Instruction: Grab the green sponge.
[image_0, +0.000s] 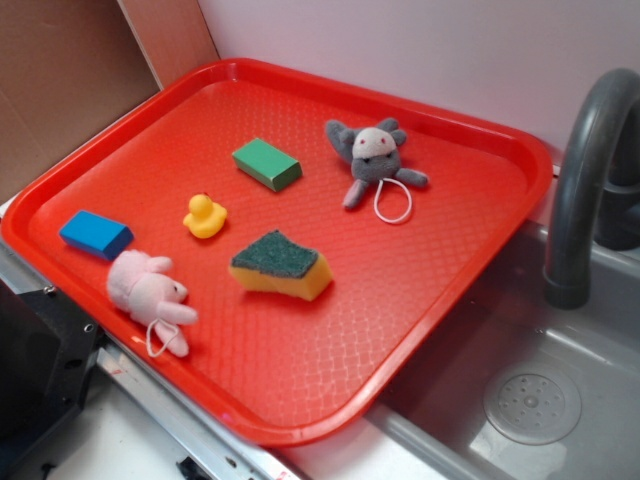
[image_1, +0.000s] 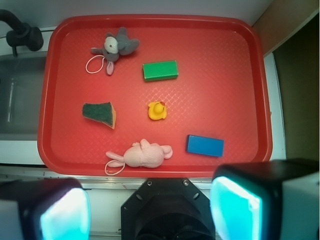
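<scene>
The green sponge (image_0: 281, 264) is a yellow foam wedge with a dark green scouring top, lying near the middle of the red tray (image_0: 440, 290). From the wrist view it sits on the tray's left half (image_1: 99, 113). My gripper (image_1: 150, 212) hangs high above the tray's near edge, well away from the sponge. Its two teal-padded fingers (image_1: 235, 212) stand wide apart with nothing between them. The gripper does not show in the exterior view.
Also on the tray: a bright green block (image_0: 267, 163), a blue block (image_0: 95, 234), a yellow duck (image_0: 204, 216), a pink plush (image_0: 148, 292) and a grey plush (image_0: 374, 155). A grey sink (image_0: 540, 400) with a dark faucet (image_0: 585, 170) lies to the right.
</scene>
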